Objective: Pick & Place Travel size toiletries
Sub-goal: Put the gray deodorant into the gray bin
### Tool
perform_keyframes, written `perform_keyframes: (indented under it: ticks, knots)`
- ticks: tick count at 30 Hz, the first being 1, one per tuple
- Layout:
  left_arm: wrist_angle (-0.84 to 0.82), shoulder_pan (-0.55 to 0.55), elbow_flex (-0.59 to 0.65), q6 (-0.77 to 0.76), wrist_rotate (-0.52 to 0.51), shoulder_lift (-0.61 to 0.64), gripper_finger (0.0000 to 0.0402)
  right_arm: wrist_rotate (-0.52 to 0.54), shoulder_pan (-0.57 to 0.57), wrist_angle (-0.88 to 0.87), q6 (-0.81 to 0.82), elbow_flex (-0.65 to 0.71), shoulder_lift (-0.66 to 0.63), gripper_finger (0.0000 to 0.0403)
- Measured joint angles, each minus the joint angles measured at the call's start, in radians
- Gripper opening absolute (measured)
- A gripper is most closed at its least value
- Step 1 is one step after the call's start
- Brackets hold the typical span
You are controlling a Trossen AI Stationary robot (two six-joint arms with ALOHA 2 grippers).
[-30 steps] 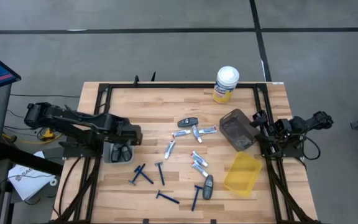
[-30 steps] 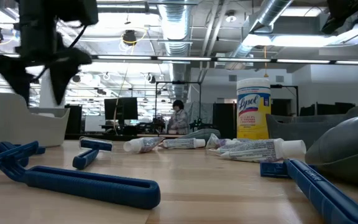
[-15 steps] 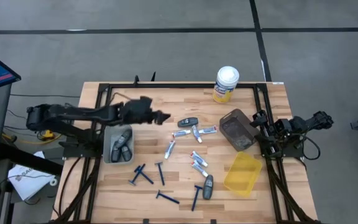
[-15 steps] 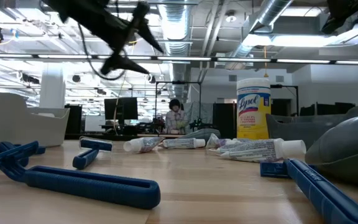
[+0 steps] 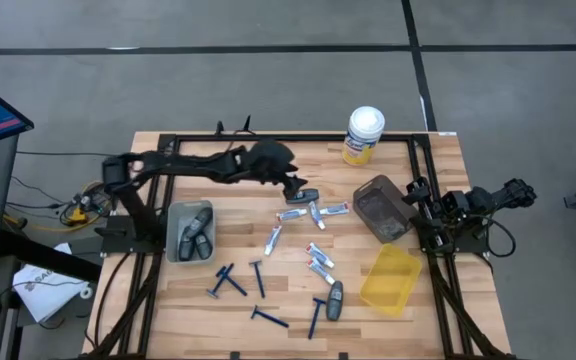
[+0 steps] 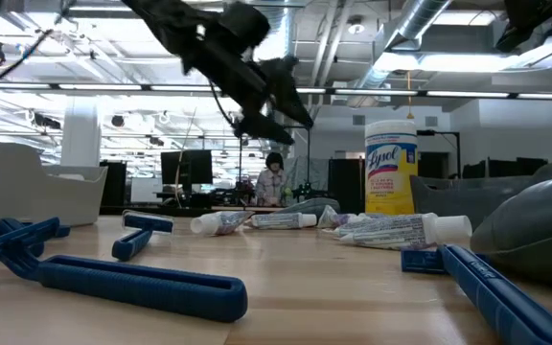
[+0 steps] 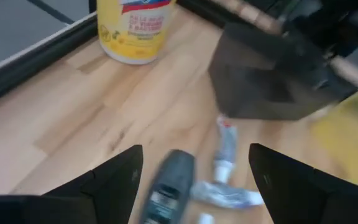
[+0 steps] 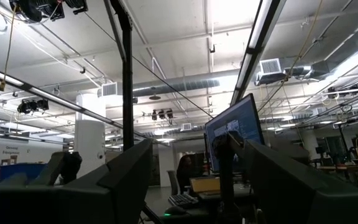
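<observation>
Shaver, dark grey oval, lies far-centre on the table, just left of a tube and well left of the dark bin. My left gripper hovers right over it, jaws wide apart, nothing held. Looks light, rigid plastic w/ a smooth, prob. slippery shell, so I'd pinch across the narrow waist, mid-length. Right gripper is parked at the right edge, open, empty. Three shavers already sit in the grey tray.
</observation>
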State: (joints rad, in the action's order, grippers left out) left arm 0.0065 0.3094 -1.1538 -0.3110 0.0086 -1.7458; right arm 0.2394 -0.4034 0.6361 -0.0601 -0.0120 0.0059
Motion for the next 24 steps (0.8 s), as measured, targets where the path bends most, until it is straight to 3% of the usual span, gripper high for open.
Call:
perform_keyframes:
  ticks: [7,24]
  knots:
    - [-0.004,0.002,-0.064,0.151,0.064,-0.140,0.0290,-0.001,0.000,-0.002,0.000,0.000,0.000,0.0244]
    - [0.002,-0.004,-0.063,0.210,0.063,-0.300,0.0290,-0.003,0.000,-0.003,0.000,0.000,0.000,0.0244]
